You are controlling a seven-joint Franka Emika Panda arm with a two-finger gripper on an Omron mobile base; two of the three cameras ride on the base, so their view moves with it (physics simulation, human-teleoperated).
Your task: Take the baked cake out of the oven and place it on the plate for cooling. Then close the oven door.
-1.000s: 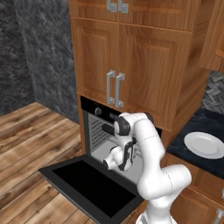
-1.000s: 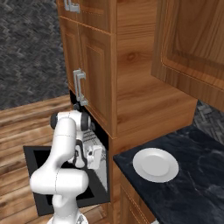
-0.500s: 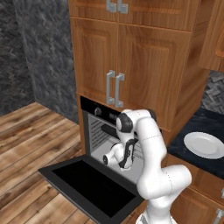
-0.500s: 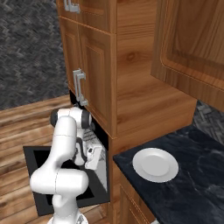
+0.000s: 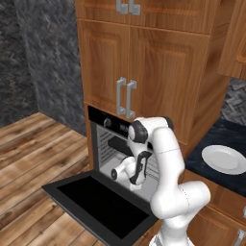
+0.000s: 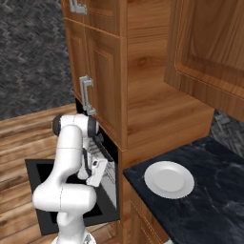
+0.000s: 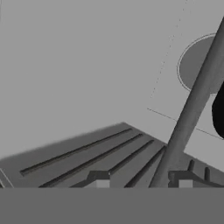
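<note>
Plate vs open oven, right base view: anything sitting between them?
Nothing loose. Between the plate and the oven, the right base view shows bare dark countertop, then the wooden cabinet side.

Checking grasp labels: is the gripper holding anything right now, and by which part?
Nothing appears held. In the hand view the fingers stand apart inside the oven, with bare rack wires and no cake between them.
</note>
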